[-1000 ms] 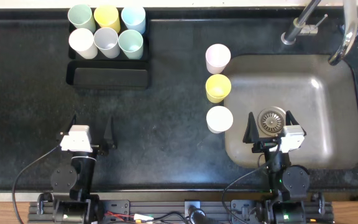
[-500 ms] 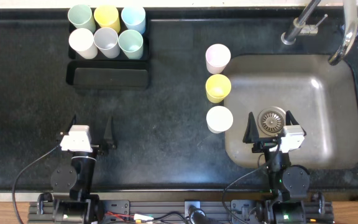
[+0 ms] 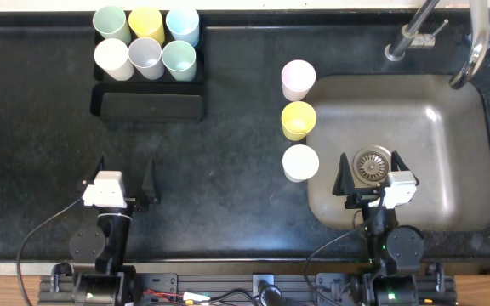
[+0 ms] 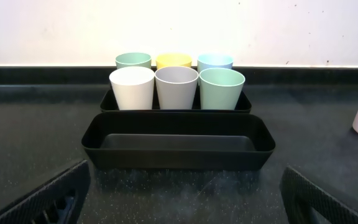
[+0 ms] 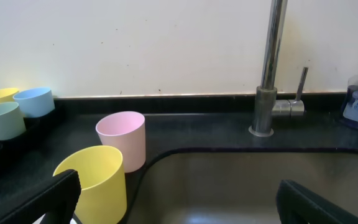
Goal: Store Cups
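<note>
Top view, pink cup point(image 3: 298, 78), yellow cup point(image 3: 298, 119), white cup point(image 3: 300, 162) beside sink point(image 3: 436, 127), left fingers point(image 3: 150, 182), right fingers point(image 3: 341, 175) spread, empty.

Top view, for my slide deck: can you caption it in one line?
Left gripper and right gripper open; six cups in one tray, second tray empty, three cups standing beside the sink.

One pink cup point(image 3: 298, 78), yellow cup point(image 3: 298, 119), white cup point(image 3: 300, 161); speckled black counter point(image 3: 228, 170).

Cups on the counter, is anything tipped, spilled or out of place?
Nothing is tipped or spilled. The pink cup, yellow cup and white cup stand upright in a line beside the sink, apart from the six cups in the black tray.
</note>
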{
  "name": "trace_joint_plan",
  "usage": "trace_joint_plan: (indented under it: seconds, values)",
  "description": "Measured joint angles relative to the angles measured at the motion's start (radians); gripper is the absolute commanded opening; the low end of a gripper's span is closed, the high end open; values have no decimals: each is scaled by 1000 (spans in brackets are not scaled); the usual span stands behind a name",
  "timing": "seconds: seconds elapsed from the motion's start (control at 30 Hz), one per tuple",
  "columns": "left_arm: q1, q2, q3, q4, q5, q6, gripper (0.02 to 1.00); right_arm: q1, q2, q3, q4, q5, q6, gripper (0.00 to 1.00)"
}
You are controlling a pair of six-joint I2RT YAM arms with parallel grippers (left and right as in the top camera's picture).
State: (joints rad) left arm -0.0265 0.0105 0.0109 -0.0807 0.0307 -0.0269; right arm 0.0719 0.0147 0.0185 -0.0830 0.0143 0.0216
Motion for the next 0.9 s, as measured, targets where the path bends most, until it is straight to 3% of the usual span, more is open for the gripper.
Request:
trace_joint_plan:
  seconds: [0.47, 0.6, 0.73, 0.9]
  values:
    - [0, 12, 9, -14, 9, 0, 998, 0, 0, 0, 0, 0, 0, 996]
    - [0, 185, 130, -85, 53, 0, 998, 0, 0, 0, 0, 0, 0, 998]
    - [0, 578, 499, -201, 166, 0, 998, 0, -1, 0, -2, 0, 0, 998]
    - [-34, 1158, 1256, -618, 317, -27, 998, 0, -3, 0, 0, 0, 0, 996]
